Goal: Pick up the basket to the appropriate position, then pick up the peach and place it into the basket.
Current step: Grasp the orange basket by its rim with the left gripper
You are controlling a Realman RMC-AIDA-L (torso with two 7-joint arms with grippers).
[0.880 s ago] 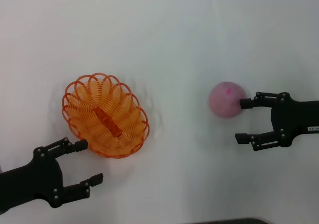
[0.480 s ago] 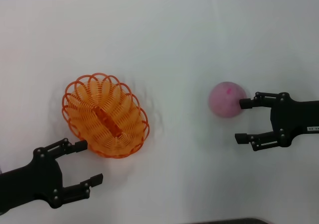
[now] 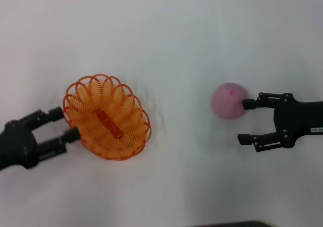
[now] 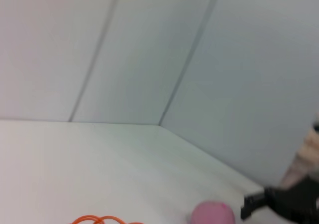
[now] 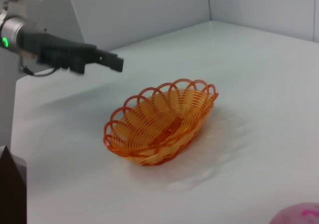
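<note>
The orange wire basket (image 3: 107, 117) sits on the white table at the left. It also shows in the right wrist view (image 5: 159, 122), and only its rim shows in the left wrist view (image 4: 99, 219). My left gripper (image 3: 65, 123) is open at the basket's left rim, fingertips close against it, holding nothing. The pale pink peach (image 3: 230, 100) lies at the right and shows in the wrist views (image 4: 213, 213) (image 5: 299, 215). My right gripper (image 3: 245, 121) is open and empty just right of the peach, its upper fingertip at the fruit's side.
The white table (image 3: 166, 45) spreads far and between basket and peach. A dark strip (image 3: 227, 224) marks the near edge. Walls meet behind the table in the left wrist view. The left gripper (image 5: 94, 59) shows behind the basket in the right wrist view.
My left gripper has moved from in front of and left of the basket up to its left rim, turning as it went. The right arm, peach and basket have not moved.
</note>
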